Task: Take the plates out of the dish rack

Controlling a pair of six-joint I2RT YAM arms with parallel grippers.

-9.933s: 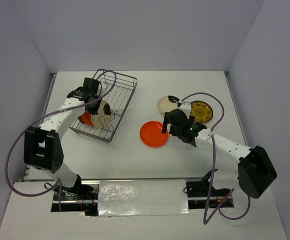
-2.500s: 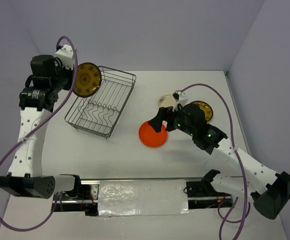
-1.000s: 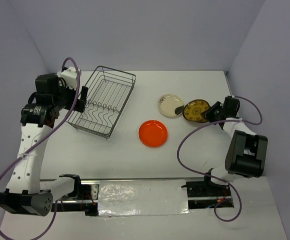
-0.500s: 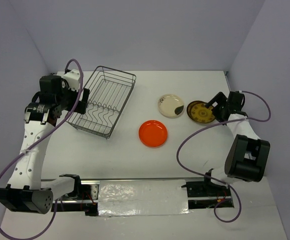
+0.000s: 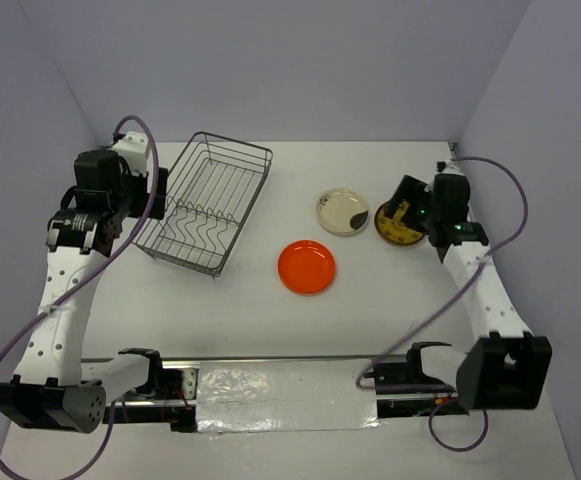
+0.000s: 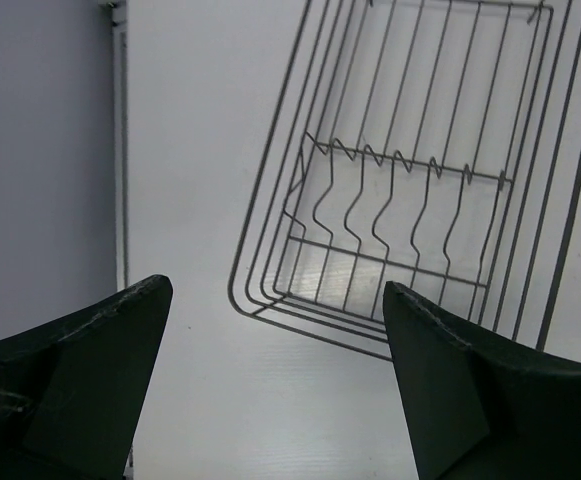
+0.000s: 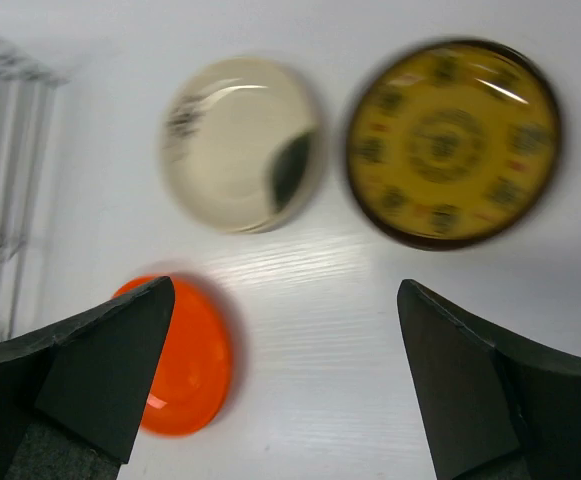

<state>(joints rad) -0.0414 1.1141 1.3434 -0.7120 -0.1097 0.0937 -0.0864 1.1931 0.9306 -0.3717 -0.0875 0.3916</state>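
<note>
Apparently nothing is gripped by the left gripper (image 6: 275, 300): its jaws are spread wide and empty, with the dish rack (image 5: 210, 215) just ahead of the fingertips and slightly to their right. No plate is seen in it, so unloading is judged finished. The rack is made of thin grey wire, with flared sides and wavy dividers. A spread finger could be hooked on the near rim wire if the arm is lowered or swung right, and the probably light basket would be dragged over the smooth white table (image 5: 270, 320). Three plates are seen under the right gripper (image 7: 285, 290), likewise spread wide and empty: the orange plate (image 7: 185, 355) beside its left finger, the cream plate (image 7: 240, 145) with a dark blotch ahead, and the mustard plate (image 7: 452, 140) with a dark patterned ring ahead toward its right finger. All are round, shallow and glossy, likely hard glaze. Cream and mustard lie just beside each other, not touching; if a rim is clipped by a descending finger, one could be slid into the other and chipped.
</note>
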